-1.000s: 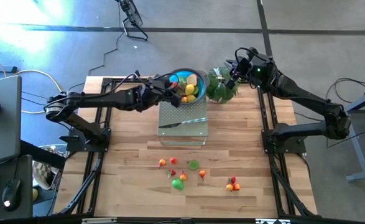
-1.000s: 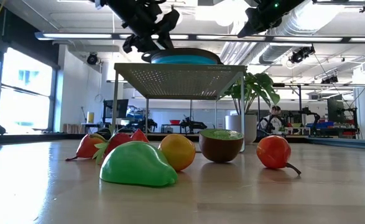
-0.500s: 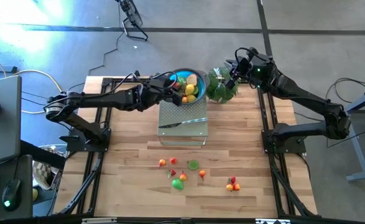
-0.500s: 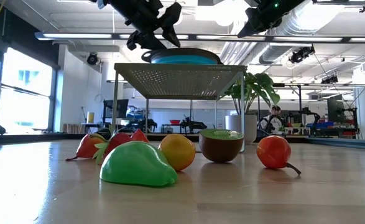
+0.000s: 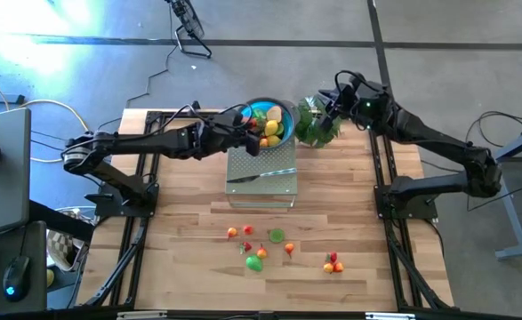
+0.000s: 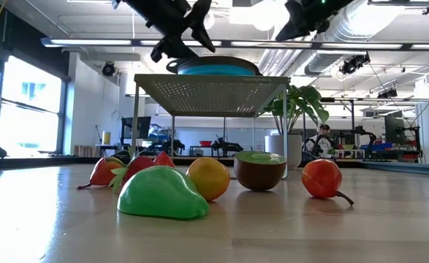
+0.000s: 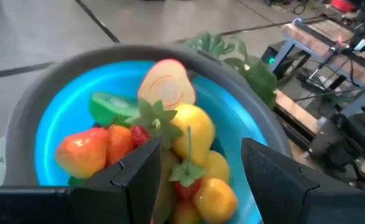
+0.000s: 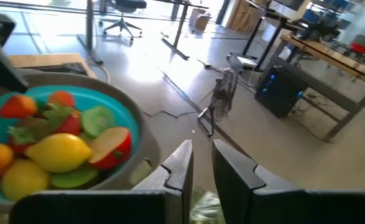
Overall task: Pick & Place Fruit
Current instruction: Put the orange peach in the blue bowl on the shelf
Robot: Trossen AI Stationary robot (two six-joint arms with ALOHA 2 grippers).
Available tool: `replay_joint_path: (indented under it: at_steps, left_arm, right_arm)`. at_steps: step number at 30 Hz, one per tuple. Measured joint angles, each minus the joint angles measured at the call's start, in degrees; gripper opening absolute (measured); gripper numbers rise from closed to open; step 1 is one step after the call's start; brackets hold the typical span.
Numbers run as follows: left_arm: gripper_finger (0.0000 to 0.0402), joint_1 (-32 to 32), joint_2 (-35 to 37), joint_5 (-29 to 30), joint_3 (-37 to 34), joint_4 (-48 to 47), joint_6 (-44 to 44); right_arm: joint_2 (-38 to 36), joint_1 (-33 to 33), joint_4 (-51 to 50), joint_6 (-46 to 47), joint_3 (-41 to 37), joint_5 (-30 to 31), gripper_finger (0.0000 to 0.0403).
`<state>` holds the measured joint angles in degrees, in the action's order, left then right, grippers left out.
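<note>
A blue bowl piled with toy fruit stands on a perforated metal stand. My left gripper is open just above the bowl's left side. Its fingers straddle the heap, where a strawberry lies between them. My right gripper hovers shut over the leafy plant beside the bowl, holding nothing. More fruit lies on the wooden table near its front, and in the low view a green one is closest.
A slim silver knife lies on the stand's top. Loose fruit is scattered across the table's near half, with bare wood around it. The arms' black frames run along both table sides.
My left gripper has opened its fingers wider above the bowl and has rolled a little at the wrist, staying in place.
</note>
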<state>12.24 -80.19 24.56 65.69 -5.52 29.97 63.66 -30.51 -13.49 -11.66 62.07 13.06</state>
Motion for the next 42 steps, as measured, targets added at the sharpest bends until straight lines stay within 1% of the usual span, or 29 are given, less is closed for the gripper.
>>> replay_joint_path:
  at_steps: [6, 12, 17, 21, 24, 26, 28, 31, 35, 39, 42]
  left_arm:
    - [0.0214, -2.1, 3.3, 0.0, 0.0, -6.3, -1.5]
    - [0.0214, -5.7, 5.1, 0.5, 0.0, -8.6, -5.1]
    - [0.0214, -9.2, 5.1, 4.4, 0.0, -8.4, -8.6]
    - [0.0214, -10.7, 5.5, 4.8, 0.0, -8.7, -9.9]
    - [0.0214, -12.1, 7.4, 4.8, 0.1, -12.7, -12.6]
    - [0.0214, -13.1, 8.9, 4.7, 0.1, -17.8, -12.8]
    - [0.0214, -14.1, 10.1, 5.2, 0.0, -21.3, -12.2]
    - [0.0214, -16.1, 12.7, 8.5, -0.1, -25.9, -11.9]
    - [0.0214, -19.7, 16.5, 13.5, -4.1, -25.7, -11.7]
    - [0.0214, -23.3, 22.0, 14.0, -10.8, -22.5, -11.7]
    - [0.0214, -25.7, 26.8, 14.0, -16.4, -17.6, -11.7]
  right_arm:
    - [0.0, 3.8, 0.0, 0.0, 0.0, 0.0, 0.0052]
    - [0.0, 7.4, 0.1, 0.1, 0.0, 0.0, 0.0052]
    - [0.0, 10.1, 0.2, 4.7, 0.0, 0.0, 0.0052]
    - [0.0, 12.0, 0.2, 8.6, 0.0, 0.0, 0.0052]
    - [0.0, 13.7, -0.2, 9.1, 0.0, 0.2, 0.0052]
    - [0.0, 15.1, -1.6, 9.5, 0.0, 0.5, 0.0052]
    - [0.0, 16.5, -2.9, 11.9, 0.0, 1.4, 0.0052]
    - [0.0, 18.6, -4.8, 16.9, 0.0, 3.2, 0.0052]
    - [0.0, 21.6, -5.7, 21.7, 0.0, 6.2, 0.0052]
    - [0.0, 25.0, -4.2, 24.7, 0.0, 9.2, 0.0052]
    - [0.3, 27.3, -1.9, 26.6, 0.0, 11.5, 0.0052]
